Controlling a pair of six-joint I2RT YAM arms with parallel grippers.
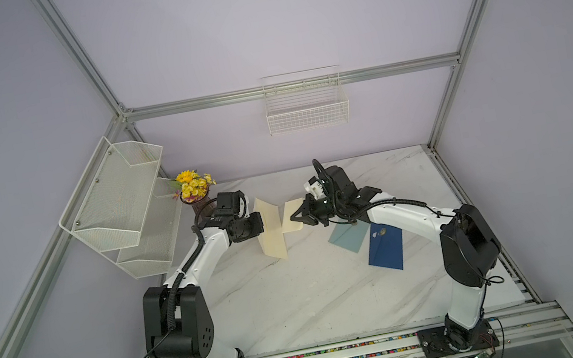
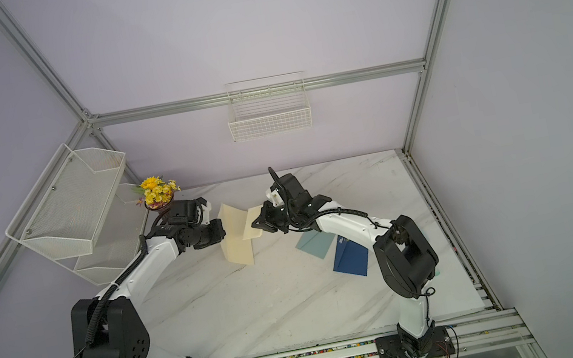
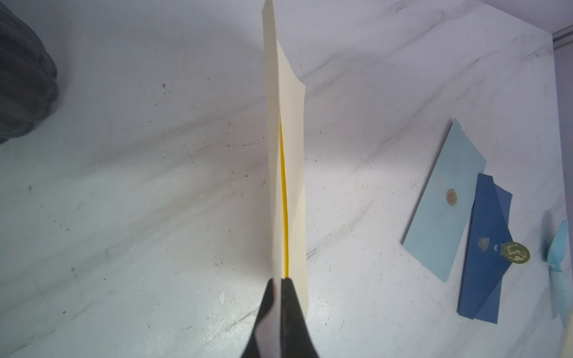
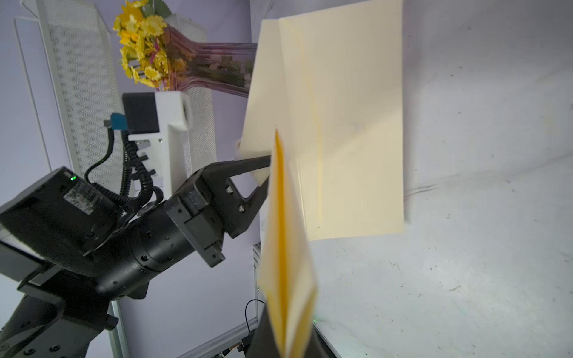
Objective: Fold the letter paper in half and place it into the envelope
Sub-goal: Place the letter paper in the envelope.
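two cream things are hanging over the far half of the marble counter (image 1: 318,301), a larger open envelope on the left arm's side and the smaller folded letter paper on the right arm's side. i cannot tell whether the envelope's low edge is touching the counter. the left hand (image 1: 261,232) is clamping together on the outer edge of the cream envelope. in the left wrist view the envelope is running edge-on out of it, with a yellow inner face showing in its opening. the right hand (image 1: 294,218) is pinching shut on the folded letter paper.

apart from the paper, under the right arm, the dark blue envelope (image 1: 386,248) is lying flat with its flap folded over, overlapping a corner of a light blue envelope (image 1: 350,237).

yellow flowers (image 1: 192,184) are standing in a vase at the far left corner, beside a white mesh rack (image 1: 115,210). a wire basket (image 1: 307,112) is hanging on the back wall.
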